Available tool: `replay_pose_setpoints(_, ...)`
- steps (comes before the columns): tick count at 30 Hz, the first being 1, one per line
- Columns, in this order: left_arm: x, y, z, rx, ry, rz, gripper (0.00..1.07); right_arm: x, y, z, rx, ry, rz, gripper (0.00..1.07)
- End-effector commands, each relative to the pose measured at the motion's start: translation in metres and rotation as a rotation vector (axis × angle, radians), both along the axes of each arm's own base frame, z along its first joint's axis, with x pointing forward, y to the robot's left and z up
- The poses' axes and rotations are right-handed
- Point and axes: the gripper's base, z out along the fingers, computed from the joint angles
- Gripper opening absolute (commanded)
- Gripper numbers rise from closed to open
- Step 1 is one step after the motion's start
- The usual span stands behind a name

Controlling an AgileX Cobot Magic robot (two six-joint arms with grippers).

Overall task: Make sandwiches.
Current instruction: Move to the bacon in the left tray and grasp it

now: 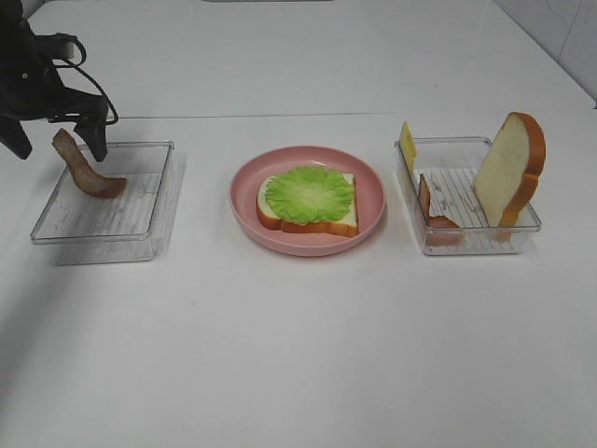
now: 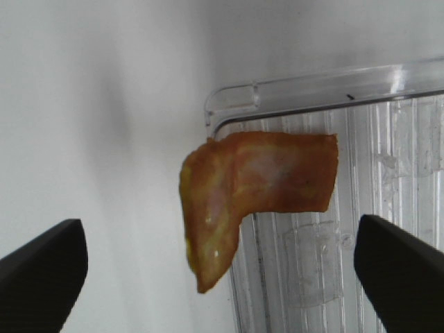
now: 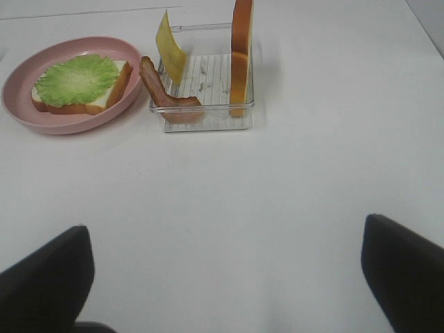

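Left wrist view shows the left claw (image 2: 222,277) spread wide, its two dark fingers well apart on either side of a bent bacon strip (image 2: 257,180) that neither finger touches. The strip hangs over the corner of the clear left tray (image 2: 312,90). The exterior high view adds that one end of this strip rests on the tray floor while the other rises between the fingers. Only the right wrist view shows the right claw (image 3: 225,277), also wide open, holding nothing, over bare white tabletop (image 1: 298,355). In the middle a pink plate (image 1: 308,245) carries a bread slice (image 1: 340,224) with a lettuce leaf (image 1: 308,193) on top. The clear right tray (image 1: 466,245) holds a cheese slice (image 1: 408,142) leaning at its far left corner, a second bacon strip (image 1: 431,210) against its left wall and an upright bread slice (image 1: 508,168) at its right side.
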Motion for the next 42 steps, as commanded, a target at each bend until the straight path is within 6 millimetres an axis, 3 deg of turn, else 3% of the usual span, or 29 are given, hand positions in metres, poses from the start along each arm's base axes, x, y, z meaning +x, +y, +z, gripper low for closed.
replay_pose_setpoints(1, 0.0017, -0.0014, -0.0045, -0.005, -0.011, -0.002, 1.00, -0.0029, 0.0002, 0.0003, -0.004, -0.034, 0.003, 0.99)
replay_pose_setpoints(5, 0.0032, -0.0014, -0.0041, -0.003, -0.028, -0.009, 0.95, -0.0029, 0.0002, 0.0003, -0.004, -0.034, 0.003, 0.99)
replay_pose_setpoints(7, 0.0035, -0.0018, -0.0041, -0.005, -0.032, -0.019, 0.77, -0.0029, 0.0002, 0.0003, -0.004, -0.034, 0.003, 0.99)
replay_pose_setpoints(8, 0.0035, -0.0018, -0.0041, -0.005, -0.032, -0.019, 0.77, -0.0029, 0.0002, 0.0003, -0.004, -0.034, 0.003, 0.99)
replay_pose_setpoints(9, 0.0041, -0.0020, -0.0039, -0.007, -0.039, -0.021, 0.61, -0.0029, 0.0002, 0.0003, -0.004, -0.034, 0.003, 0.99)
replay_pose_setpoints(10, 0.0044, -0.0020, -0.0039, -0.007, -0.042, -0.021, 0.54, -0.0029, 0.0002, 0.0003, -0.004, -0.034, 0.003, 0.99)
replay_pose_setpoints(12, 0.0045, -0.0020, -0.0038, -0.007, -0.043, -0.021, 0.48, -0.0029, 0.0002, 0.0003, -0.004, -0.034, 0.003, 0.99)
replay_pose_setpoints(26, 0.0042, -0.0031, -0.0033, -0.020, -0.042, -0.017, 0.47, -0.0029, 0.0001, 0.0003, -0.004, -0.034, 0.003, 0.98)
replay_pose_setpoints(27, 0.0047, -0.0031, -0.0032, -0.020, -0.047, -0.017, 0.41, -0.0029, 0.0001, 0.0003, -0.004, -0.034, 0.003, 0.98)
replay_pose_setpoints(30, 0.0048, -0.0029, -0.0032, -0.018, -0.048, -0.017, 0.37, -0.0029, 0.0001, 0.0003, -0.004, -0.034, 0.003, 0.98)
replay_pose_setpoints(32, 0.0054, -0.0014, -0.0031, 0.002, -0.055, -0.029, 0.05, -0.0029, 0.0001, 0.0003, -0.004, -0.034, 0.003, 0.98)
replay_pose_setpoints(34, 0.0052, -0.0002, -0.0032, 0.017, -0.053, -0.040, 0.00, -0.0029, 0.0001, 0.0003, -0.004, -0.034, 0.003, 0.98)
replay_pose_setpoints(42, 0.0014, 0.0003, 0.0031, 0.023, -0.031, -0.041, 0.00, -0.0029, 0.0001, 0.0003, -0.004, -0.034, 0.003, 0.98)
